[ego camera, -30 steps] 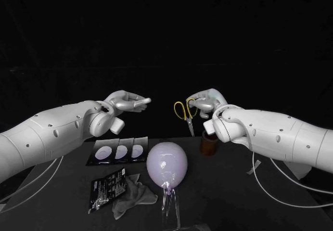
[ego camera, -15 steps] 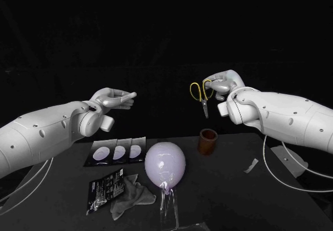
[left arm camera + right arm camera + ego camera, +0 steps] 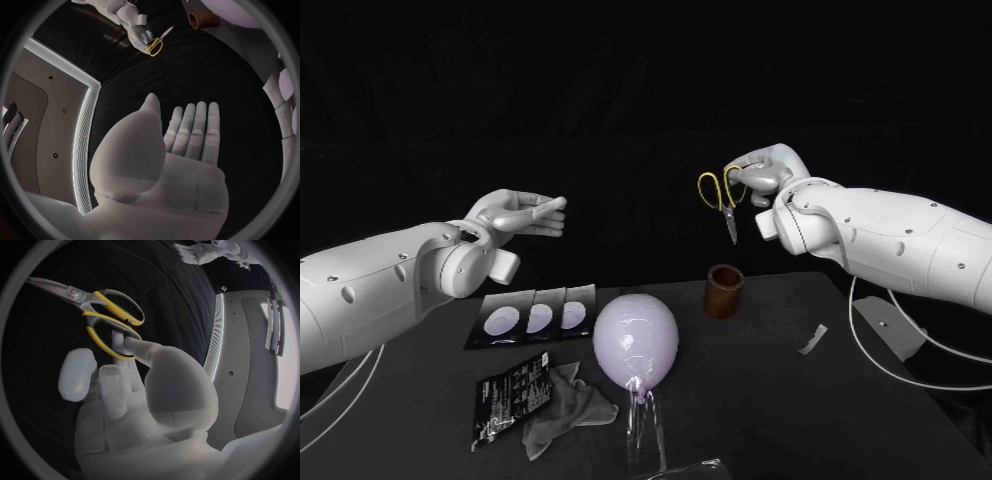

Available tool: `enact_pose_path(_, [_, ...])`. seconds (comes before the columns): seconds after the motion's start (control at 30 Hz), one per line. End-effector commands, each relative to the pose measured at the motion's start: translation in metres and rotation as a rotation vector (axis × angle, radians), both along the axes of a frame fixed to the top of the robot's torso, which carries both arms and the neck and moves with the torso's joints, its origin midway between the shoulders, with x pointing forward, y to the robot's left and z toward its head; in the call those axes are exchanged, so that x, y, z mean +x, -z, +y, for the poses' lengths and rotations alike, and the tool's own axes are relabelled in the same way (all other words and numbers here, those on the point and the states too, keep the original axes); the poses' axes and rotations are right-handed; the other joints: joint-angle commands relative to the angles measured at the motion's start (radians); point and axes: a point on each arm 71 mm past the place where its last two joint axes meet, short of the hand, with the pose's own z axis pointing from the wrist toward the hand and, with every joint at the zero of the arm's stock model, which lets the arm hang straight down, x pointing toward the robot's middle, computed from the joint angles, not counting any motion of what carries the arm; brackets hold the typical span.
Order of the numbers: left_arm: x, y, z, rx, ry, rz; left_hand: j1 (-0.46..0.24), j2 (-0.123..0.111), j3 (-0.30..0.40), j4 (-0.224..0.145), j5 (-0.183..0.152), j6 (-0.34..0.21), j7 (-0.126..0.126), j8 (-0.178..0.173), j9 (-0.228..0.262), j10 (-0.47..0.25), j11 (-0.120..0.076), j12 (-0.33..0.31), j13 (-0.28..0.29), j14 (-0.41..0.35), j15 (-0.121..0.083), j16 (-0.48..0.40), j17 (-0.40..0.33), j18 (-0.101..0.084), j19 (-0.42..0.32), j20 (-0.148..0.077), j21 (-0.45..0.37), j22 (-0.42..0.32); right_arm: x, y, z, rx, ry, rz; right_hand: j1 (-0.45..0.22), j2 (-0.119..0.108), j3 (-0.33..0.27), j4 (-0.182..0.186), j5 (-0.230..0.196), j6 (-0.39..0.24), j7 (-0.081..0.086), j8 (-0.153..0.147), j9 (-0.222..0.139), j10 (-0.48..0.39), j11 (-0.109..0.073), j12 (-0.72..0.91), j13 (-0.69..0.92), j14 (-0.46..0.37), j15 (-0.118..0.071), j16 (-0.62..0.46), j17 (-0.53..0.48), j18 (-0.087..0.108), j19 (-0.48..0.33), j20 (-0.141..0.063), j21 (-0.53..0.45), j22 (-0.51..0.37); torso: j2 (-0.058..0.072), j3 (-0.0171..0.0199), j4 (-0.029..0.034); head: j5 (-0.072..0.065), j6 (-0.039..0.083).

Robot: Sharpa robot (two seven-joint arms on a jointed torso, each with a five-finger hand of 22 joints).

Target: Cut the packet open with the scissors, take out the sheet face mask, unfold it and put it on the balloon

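Black bench [image 3: 877, 400] below, dark backdrop behind, both white arms lifted clear of the surface. The right robot hand [image 3: 764, 172] is raised above the far edge, its thumb and finger pinching one loop of the yellow-handled steel scissors [image 3: 723, 200], which hang blades down above a brown cylinder [image 3: 721, 291]. The left robot hand [image 3: 516, 213] is released, palm sideways, fingers straight and side by side, holding nothing. On the bench, the pale lilac balloon [image 3: 636, 338] lies in the middle, and the black foil packet [image 3: 512, 396] lies toward the left front corner beside a crumpled grey cloth [image 3: 567, 412].

Compared with a second ago, the left arm has drawn back toward the left edge. The scissors have risen.
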Motion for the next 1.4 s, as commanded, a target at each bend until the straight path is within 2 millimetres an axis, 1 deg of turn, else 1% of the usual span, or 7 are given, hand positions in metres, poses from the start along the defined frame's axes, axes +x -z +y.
enact_pose_path(0.03, [-0.002,-0.002,-0.001,-0.032,0.003,-0.021,0.002,0.007,0.006,-0.001,-0.003,0.008,0.052,0.003,-0.001,0.006,-0.001,0.004,-0.001,0.008,0.0,0.007,0.001,0.011,0.008,0.001,0.006,-0.001,0.0,0.006,-0.001,-0.033,-0.014,0.021,0.0,0.008,0.006,-0.001,0.006,0.0,-0.006,0.003,0.001,0.06,-0.051,-0.006,0.001,0.055,-0.008,0.006,0.0,-0.002,-0.003,-0.003,-0.003,0.15,0.001,-0.0007,0.0002,-0.002,-0.005])
enact_pose_path(0.17, [-0.004,0.001,-0.002,-0.037,0.009,-0.017,0.003,0.007,0.006,-0.001,-0.003,0.009,0.052,0.004,-0.002,0.007,-0.001,0.005,-0.001,0.009,0.0,0.007,0.001,0.012,0.008,0.001,0.006,-0.001,-0.001,0.017,-0.002,-0.038,-0.011,0.044,0.0,0.008,0.006,-0.001,0.006,0.0,-0.006,0.003,0.001,0.06,-0.051,-0.006,0.001,0.055,-0.008,0.006,0.0,-0.002,-0.003,-0.003,-0.003,0.15,0.001,-0.0005,0.0001,-0.002,-0.007])
enact_pose_path(0.2, [-0.005,0.002,-0.002,-0.038,0.01,-0.016,0.003,0.007,0.006,-0.001,-0.003,0.009,0.052,0.004,-0.002,0.007,-0.001,0.005,-0.001,0.009,0.0,0.007,0.001,0.012,0.008,0.001,0.006,-0.001,-0.001,0.02,-0.003,-0.039,-0.011,0.049,0.0,0.008,0.006,-0.001,0.006,0.0,-0.006,0.003,0.001,0.06,-0.051,-0.006,0.001,0.055,-0.008,0.006,0.0,-0.002,-0.003,-0.003,-0.003,0.15,0.001,-0.0005,0.0004,-0.002,-0.011])
enact_pose_path(0.37, [-0.007,0.004,-0.003,-0.044,0.015,-0.014,0.007,0.009,0.007,-0.002,-0.003,0.012,0.052,0.005,-0.002,0.011,-0.001,0.006,0.0,0.013,-0.001,0.009,0.001,0.012,0.011,0.001,0.007,-0.001,-0.002,0.034,-0.002,-0.042,-0.014,0.073,-0.001,0.008,0.007,-0.002,0.005,-0.001,-0.006,0.003,0.002,0.06,-0.051,-0.007,0.002,0.055,-0.008,0.005,-0.002,-0.001,-0.003,-0.003,-0.006,0.15,0.001,0.0,0.0003,-0.004,-0.017])
enact_pose_path(0.67, [-0.01,0.005,-0.002,-0.052,0.02,-0.014,0.011,0.011,0.007,-0.002,-0.003,0.015,0.051,0.006,-0.003,0.015,-0.002,0.007,0.0,0.016,-0.002,0.011,0.001,0.012,0.013,0.0,0.007,-0.002,-0.003,0.061,0.003,-0.038,-0.008,0.099,-0.004,0.009,0.008,-0.002,0.005,-0.002,-0.005,0.004,0.003,0.059,-0.05,-0.008,0.002,0.054,-0.007,0.005,-0.004,-0.001,-0.005,-0.003,-0.009,0.149,0.001,0.0007,0.0007,0.0,-0.022])
enact_pose_path(1.07, [-0.012,0.006,-0.004,-0.063,0.031,-0.011,0.015,0.014,0.008,-0.002,-0.003,0.017,0.051,0.006,-0.003,0.018,-0.003,0.007,0.0,0.018,-0.003,0.013,0.001,0.012,0.015,0.0,0.008,-0.002,-0.001,0.076,0.01,-0.027,-0.003,0.107,-0.016,0.016,0.013,-0.002,0.005,-0.019,0.001,0.003,0.011,0.043,-0.044,-0.021,0.001,0.054,-0.003,0.005,-0.004,0.0,-0.008,-0.001,-0.016,0.149,0.001,-0.0018,0.0015,0.003,-0.029])
enact_pose_path(1.4, [-0.013,0.008,-0.005,-0.068,0.042,-0.003,0.015,0.015,0.008,-0.002,-0.003,0.018,0.051,0.006,-0.004,0.018,-0.003,0.007,0.0,0.018,-0.003,0.013,0.001,0.012,0.016,0.0,0.008,-0.002,-0.002,0.088,0.012,-0.016,-0.019,0.136,-0.024,0.018,0.011,-0.007,0.005,-0.041,0.009,-0.001,0.018,0.018,-0.036,-0.038,-0.002,0.052,0.004,0.002,-0.012,0.003,-0.017,0.004,-0.037,0.145,0.001,0.0,-0.0002,0.007,-0.033])
